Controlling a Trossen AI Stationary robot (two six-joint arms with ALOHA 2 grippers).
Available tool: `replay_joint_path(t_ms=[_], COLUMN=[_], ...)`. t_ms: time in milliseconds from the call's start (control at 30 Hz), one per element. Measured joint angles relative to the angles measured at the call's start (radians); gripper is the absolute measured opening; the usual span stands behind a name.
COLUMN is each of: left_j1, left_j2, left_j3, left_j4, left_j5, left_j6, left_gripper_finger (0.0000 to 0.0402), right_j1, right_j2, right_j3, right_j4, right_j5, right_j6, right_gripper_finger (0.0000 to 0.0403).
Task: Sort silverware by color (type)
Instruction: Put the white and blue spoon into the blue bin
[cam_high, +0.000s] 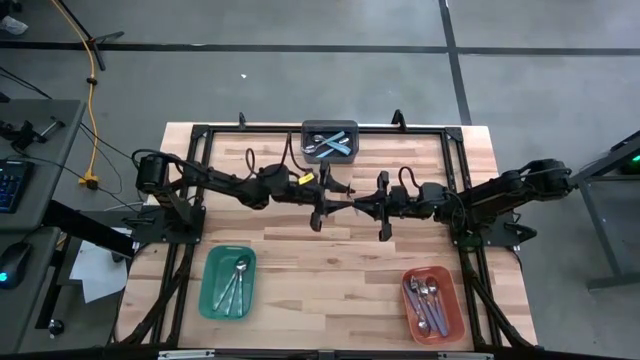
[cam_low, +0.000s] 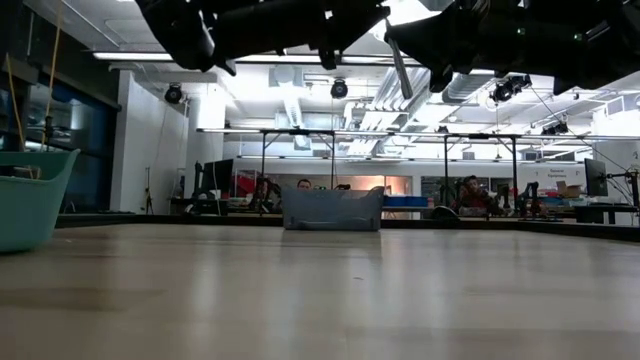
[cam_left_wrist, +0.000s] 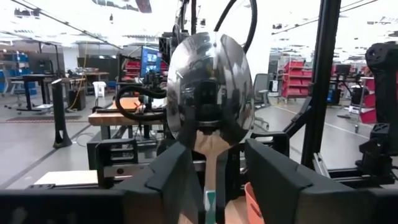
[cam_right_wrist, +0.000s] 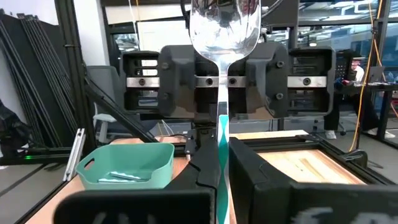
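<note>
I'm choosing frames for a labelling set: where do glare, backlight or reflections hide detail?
Low view: ceiling lights leave both arms black silhouettes, and the table shows a pale sheen. Left wrist view: the spoon bowl gives a warped mirror image. Right wrist view: the same bowl glints under bright lights. High view: evenly lit.

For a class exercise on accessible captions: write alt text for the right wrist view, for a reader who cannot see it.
A shiny metal spoon with a silver handle stands upright, clamped in the shut right pincer, with the open left pincer facing it just behind the spoon's neck. A teal plastic bin holding cutlery sits on the wooden table.
</note>
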Motion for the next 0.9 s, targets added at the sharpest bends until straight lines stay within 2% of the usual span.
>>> replay_joint_path(t_ms=[267,333,533,700,900], left_j1=[0.005,0.010,0.024,0.023,0.020], left_j2=[0.000,0.000,-0.020,-0.108,-0.281], left_j3=[0.000,0.000,0.000,0.000,0.000], left_j4=[-0.005,-0.006,-0.076,-0.254,-0.583], left_j5=[0.001,0.008,0.059,0.035,-0.043], left_j6=[0.016,0.012,-0.019,0.024,0.052], left_gripper_finger=[0.0030,0.0011,0.0006,0.0004,0.0004], right_j1=[0.000,0.000,0.000,0.000,0.000], right_j2=[0.000,0.000,0.000,0.000,0.000], right_j3=[0.000,0.000,0.002,0.002,0.002], right_j4=[0.001,0.001,-0.031,-0.031,-0.033], right_j5=[0.000,0.000,0.007,0.054,0.051], right_j6=[0.000,0.000,0.023,0.024,0.023], right_gripper_finger=[0.0000,0.0000,0.0010,0.0065,0.0132])
